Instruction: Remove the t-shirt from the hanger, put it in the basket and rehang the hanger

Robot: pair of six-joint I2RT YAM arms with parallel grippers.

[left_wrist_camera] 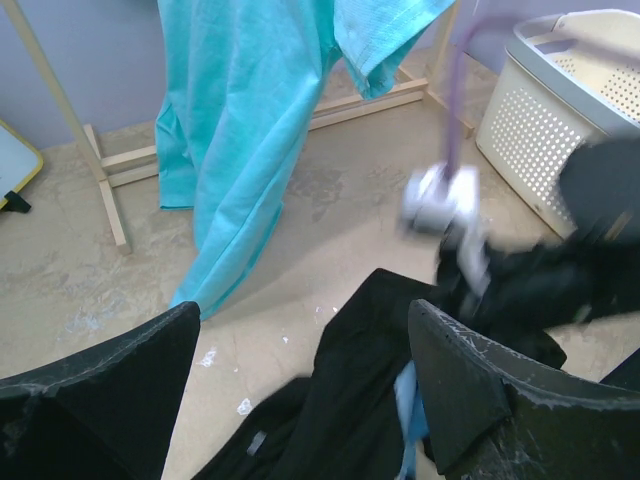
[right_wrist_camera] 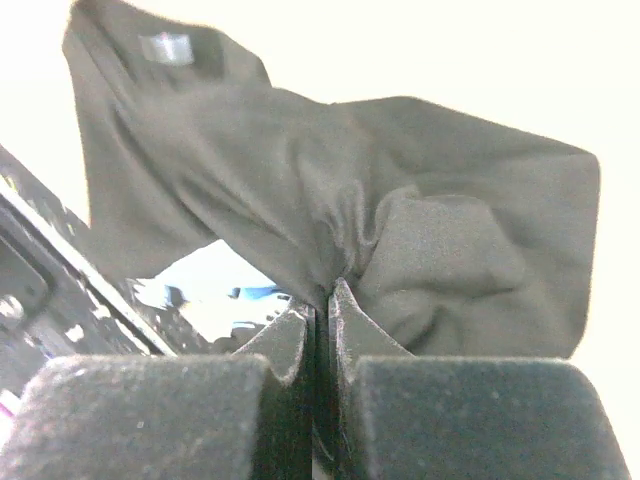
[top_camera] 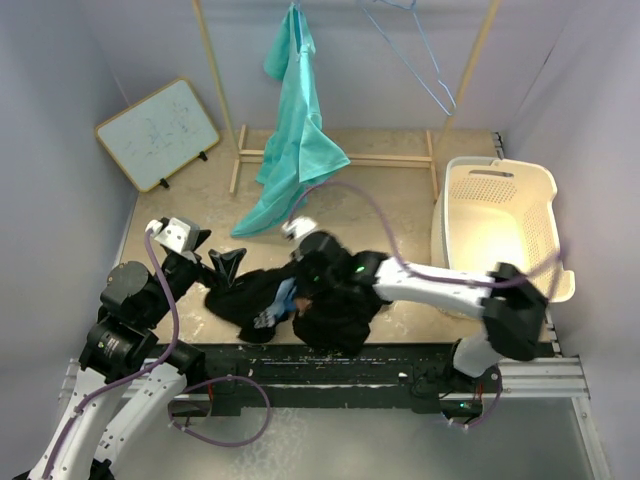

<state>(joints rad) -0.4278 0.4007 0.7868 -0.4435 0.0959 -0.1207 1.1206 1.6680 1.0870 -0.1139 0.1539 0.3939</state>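
Note:
A black t-shirt (top_camera: 335, 312) lies crumpled on the table near the front edge, and a bit of its blue print (top_camera: 287, 296) shows. My right gripper (right_wrist_camera: 322, 295) is shut on a pinched fold of the black t-shirt (right_wrist_camera: 450, 230), with its blue print (right_wrist_camera: 245, 293) showing just left of the jaws. At the shirt's left end my left gripper (top_camera: 222, 262) is open. In the left wrist view the left gripper (left_wrist_camera: 302, 310) has its jaws wide apart above the t-shirt (left_wrist_camera: 360, 400) and its blue print (left_wrist_camera: 410, 400), holding nothing.
A teal garment (top_camera: 300, 130) hangs from a wooden rack (top_camera: 340, 157) at the back, and a blue wire hanger (top_camera: 425, 60) hangs on the same rack. At the right stands a white laundry basket (top_camera: 505, 215). A small whiteboard (top_camera: 158, 132) leans at the back left.

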